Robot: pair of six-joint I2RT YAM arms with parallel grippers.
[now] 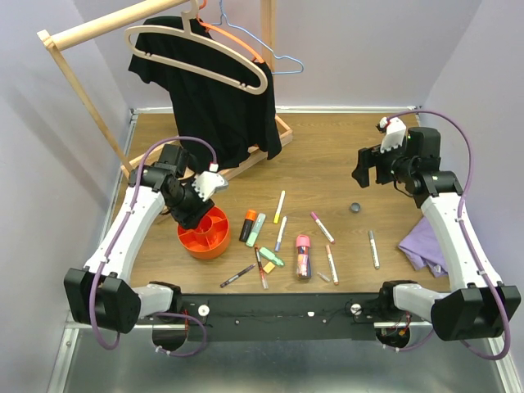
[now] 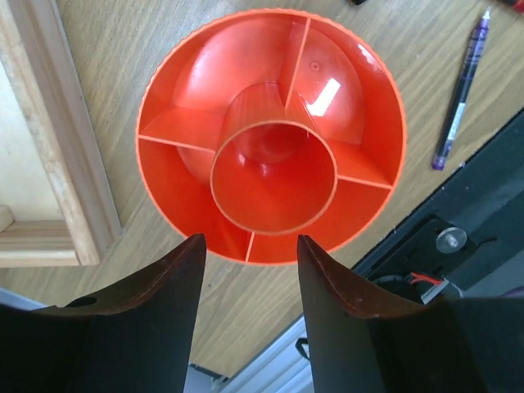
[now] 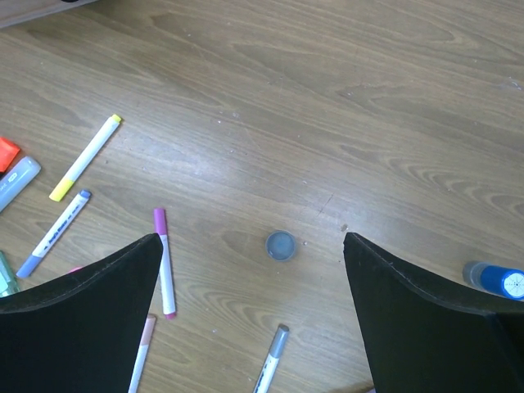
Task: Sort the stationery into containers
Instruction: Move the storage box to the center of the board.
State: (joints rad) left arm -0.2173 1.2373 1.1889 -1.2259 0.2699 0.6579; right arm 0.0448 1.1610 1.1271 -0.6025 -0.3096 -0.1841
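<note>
One round orange organiser [image 1: 205, 252] sits on the wooden surface [image 1: 327, 155], its compartments ringing a central cup. Directly above it hangs the left pincer [image 2: 250, 246], fingers spread apart and gripping nothing. Just right of the organiser lie an orange highlighter [image 1: 248, 225] and a green highlighter [image 1: 256, 230]. Further right lie a yellow-tipped pen [image 1: 279, 206], a pink marker [image 1: 322, 227] and a stubby pink tube [image 1: 303, 255]. Far right of the organiser, the right pincer [image 3: 250, 239] hovers open over a small dark cap [image 3: 280, 245].
</note>
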